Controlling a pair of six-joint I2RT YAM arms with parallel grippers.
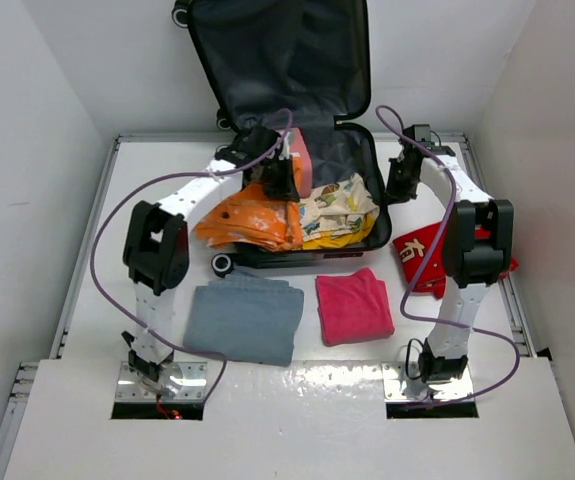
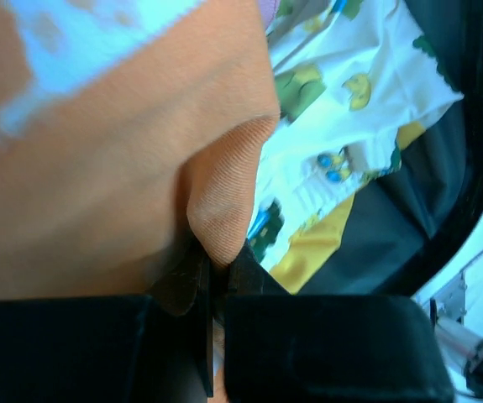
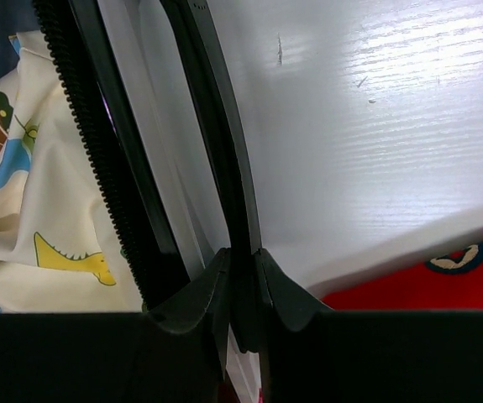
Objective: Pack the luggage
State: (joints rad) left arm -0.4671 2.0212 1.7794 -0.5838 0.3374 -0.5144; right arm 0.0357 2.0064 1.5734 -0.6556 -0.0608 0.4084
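Note:
The luggage point(image 1: 277, 60) lies open at the back of the table, its lid upright and dark grey lining showing. In it lie an orange garment point(image 1: 252, 222), a cream cartoon-print cloth point(image 1: 339, 205) and a pink item point(image 1: 304, 165). My left gripper point(image 1: 285, 180) is over the luggage's left half, shut on a fold of the orange garment point(image 2: 123, 168); the left wrist view shows the fold pinched in the gripper point(image 2: 212, 260). My right gripper point(image 1: 399, 185) is shut on the handle on the luggage's right side, with the handle clamped in the gripper point(image 3: 243, 269).
A folded grey towel point(image 1: 245, 318) and a folded pink-red towel point(image 1: 354, 305) lie on the table in front of the luggage. A red cloth with white print point(image 1: 422, 258) lies under my right arm. White walls enclose the table.

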